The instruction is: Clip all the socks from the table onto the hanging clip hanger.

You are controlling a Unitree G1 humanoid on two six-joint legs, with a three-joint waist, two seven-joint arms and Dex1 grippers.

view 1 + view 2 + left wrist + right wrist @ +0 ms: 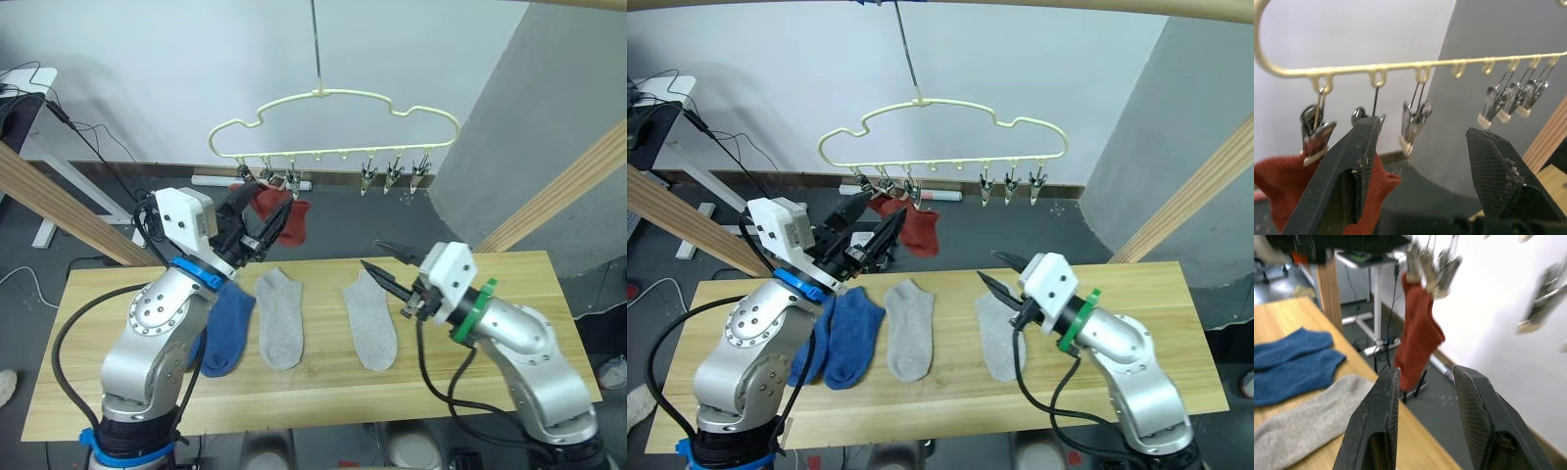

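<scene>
The cream-yellow clip hanger (338, 96) hangs above the far edge of the table (509, 284). Two rust red socks (292, 219) dangle from clips at its left end. My left gripper (263, 217) is raised just below those clips, open, with nothing between its fingers; one finger (1354, 166) is in front of a red sock (1278, 181). High over the table's middle, my right gripper (372, 255) is open, with the right grey sock (370, 318) on the table below. The other grey sock (279, 318) and two blue socks (847, 338) lie flat to the left.
Three empty clips (394, 172) hang at the hanger's right end, and one empty clip (1413, 125) hangs beside the red socks. Slanted wooden poles (59, 206) (573, 181) flank the table. A white desk with cables (29, 88) stands far left.
</scene>
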